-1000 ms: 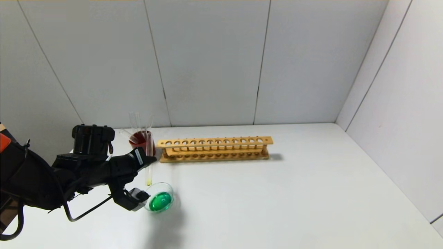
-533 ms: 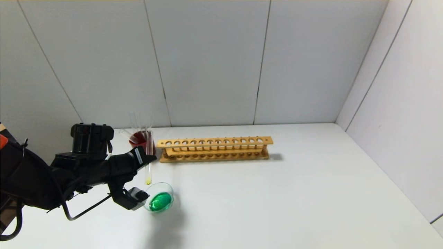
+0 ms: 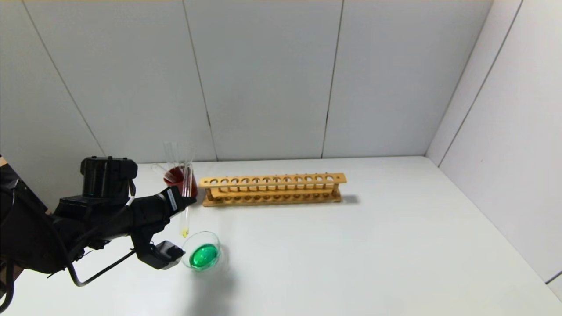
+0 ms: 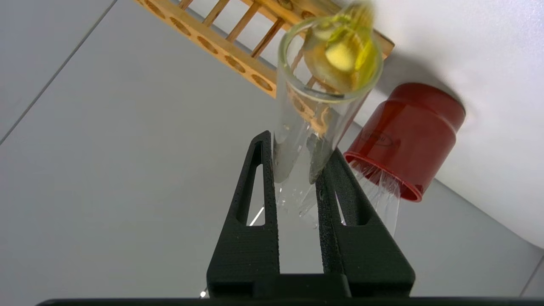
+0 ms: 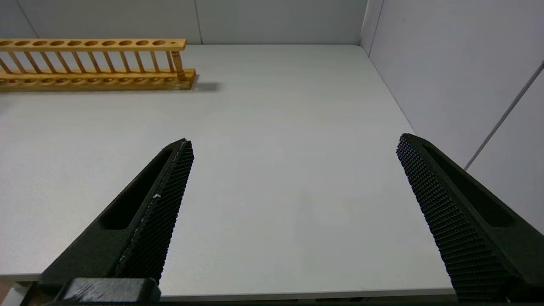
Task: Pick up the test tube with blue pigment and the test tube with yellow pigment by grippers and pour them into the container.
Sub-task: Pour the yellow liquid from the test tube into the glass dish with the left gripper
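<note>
Gripping the test tube with yellow pigment (image 3: pixel 185 206) upside down, my left pincer (image 3: pixel 182 202) kept residue down, beside the container (image 3: pixel 203 255) of green liquid; right pincer (image 5: pixel 293 212) gaped idle.

Wooden test-tube rack (image 3: pixel 272 189) stands on the white table (image 3: pixel 373 245), centre of the head view, long side parallel to the back wall, its holes unoccupied; short shadow at its right end. Dark red cup (image 3: pixel 178 177) sits just left of the rack, toward the upper left, with several colourless tubes (image 3: pixel 172 153) leaning in it. Grey panelled walls (image 3: pixel 263 79) fill the upper frame and right edge.
</note>
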Action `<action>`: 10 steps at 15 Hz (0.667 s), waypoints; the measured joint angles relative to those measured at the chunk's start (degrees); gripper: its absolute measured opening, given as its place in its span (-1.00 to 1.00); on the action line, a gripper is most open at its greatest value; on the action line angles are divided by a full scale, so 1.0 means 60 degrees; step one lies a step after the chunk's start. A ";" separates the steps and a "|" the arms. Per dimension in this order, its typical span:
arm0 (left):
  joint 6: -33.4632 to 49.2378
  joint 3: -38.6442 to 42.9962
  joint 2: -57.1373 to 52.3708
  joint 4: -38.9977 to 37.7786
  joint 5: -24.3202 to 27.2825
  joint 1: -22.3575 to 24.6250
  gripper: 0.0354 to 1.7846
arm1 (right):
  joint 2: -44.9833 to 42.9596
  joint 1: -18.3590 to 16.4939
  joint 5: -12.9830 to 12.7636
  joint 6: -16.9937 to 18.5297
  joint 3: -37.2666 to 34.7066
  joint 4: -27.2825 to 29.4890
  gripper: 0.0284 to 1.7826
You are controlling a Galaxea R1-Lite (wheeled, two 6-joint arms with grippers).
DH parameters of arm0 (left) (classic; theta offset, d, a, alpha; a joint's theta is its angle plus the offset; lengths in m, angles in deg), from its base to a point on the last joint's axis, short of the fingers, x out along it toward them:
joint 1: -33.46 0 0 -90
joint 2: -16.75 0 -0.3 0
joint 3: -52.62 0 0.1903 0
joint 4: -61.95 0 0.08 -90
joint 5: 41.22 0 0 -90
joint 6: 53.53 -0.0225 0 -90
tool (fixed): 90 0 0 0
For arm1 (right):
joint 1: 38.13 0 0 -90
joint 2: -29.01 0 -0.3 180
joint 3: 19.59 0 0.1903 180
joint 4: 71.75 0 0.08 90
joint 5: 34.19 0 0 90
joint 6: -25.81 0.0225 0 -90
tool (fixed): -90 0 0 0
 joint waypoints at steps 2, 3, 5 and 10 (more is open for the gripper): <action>-0.0008 0.0069 -0.0061 -0.0146 0.0000 -0.0002 -0.68 | 0.0000 -0.0004 0.0004 0.0000 0.0000 0.0000 0.96; -0.0018 0.0118 -0.0087 -0.0177 -0.0030 -0.0006 -0.68 | 0.0000 -0.0004 0.0004 0.0000 0.0000 0.0000 0.96; -0.0012 0.0321 -0.0146 -0.0668 -0.0293 -0.0053 -0.68 | 0.0000 0.0000 0.0004 0.0000 0.0000 0.0000 0.96; 0.0112 0.0987 -0.0197 -0.2103 -0.0679 -0.0345 -0.68 | 0.0000 0.0000 0.0004 0.0000 0.0000 -0.0004 0.96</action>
